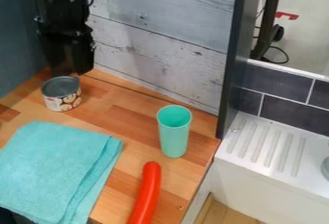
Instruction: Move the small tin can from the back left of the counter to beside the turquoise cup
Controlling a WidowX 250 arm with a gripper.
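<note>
Toy kitchen: wooden counter (116, 127), white ribbed drainboard (267, 143).

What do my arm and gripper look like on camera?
The arm is black and blocky, with a thin dark loop, probably a cable, bulging from its side. The gripper is black too, with an angular, boxy outline.

The black tool (72, 72) hangs near the can (62, 98) — a green cup (174, 139) stands well apart
</note>
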